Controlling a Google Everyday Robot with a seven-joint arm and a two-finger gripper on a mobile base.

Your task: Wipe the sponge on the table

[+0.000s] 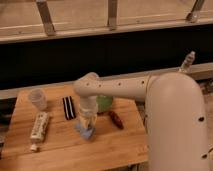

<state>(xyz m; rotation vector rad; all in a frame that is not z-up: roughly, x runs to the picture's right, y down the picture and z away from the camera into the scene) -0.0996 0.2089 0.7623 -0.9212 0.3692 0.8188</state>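
While reaching in over the green bowl [104,103] from its right, bends the white arm [120,89] at a joint and points the claw [87,124] straight down just in front of the bowl, a little to its left. Holds the claw narrow, pinched on the sponge [86,132]. Shows the sponge as a light-blue pad sticking out under the claw tip, down against the tabletop [115,147], just in front of the bowl and left of its middle. Hides part of the bowl behind the arm. Finds a black striped block [68,107] lying flat just left of the bowl, near the sponge but apart from it. Finds a clear cup [37,98] upright well to the left of the bowl, past the block. Finds a white tube [39,125] lying well to the bowl's left, nearer the front edge. Finds a small dark red thing [116,120] just in front of the bowl to its right, kind not to be told
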